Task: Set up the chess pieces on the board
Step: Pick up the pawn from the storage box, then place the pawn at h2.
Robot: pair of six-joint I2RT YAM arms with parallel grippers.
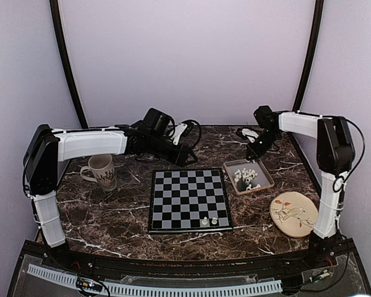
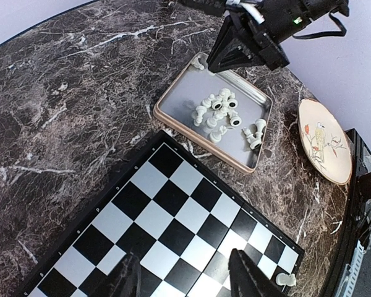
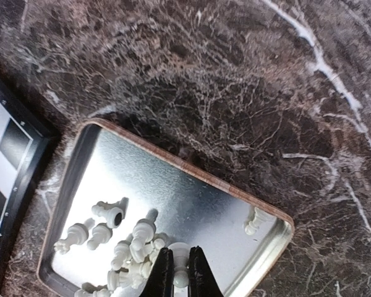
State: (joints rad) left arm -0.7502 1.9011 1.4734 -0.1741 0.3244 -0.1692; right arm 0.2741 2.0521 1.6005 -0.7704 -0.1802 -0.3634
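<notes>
The board (image 1: 188, 199) lies in the table's middle with two white chess pieces (image 1: 209, 220) on its near right squares. One of them shows in the left wrist view (image 2: 285, 279). Several more pieces (image 1: 246, 176) lie in a metal tray (image 1: 263, 184) right of the board. My right gripper (image 3: 180, 260) is over the tray's far part, shut on one white chess piece (image 3: 180, 249); it also shows in the top view (image 1: 252, 154). My left gripper (image 2: 183, 255) is open and empty above the board (image 2: 167, 216), by its far edge in the top view (image 1: 186, 157).
A cream mug (image 1: 102, 171) stands left of the board. A round plate with a bird drawing (image 1: 294, 213) lies at the near right. One lone piece (image 3: 253, 221) lies in the tray's corner. The table is dark marble.
</notes>
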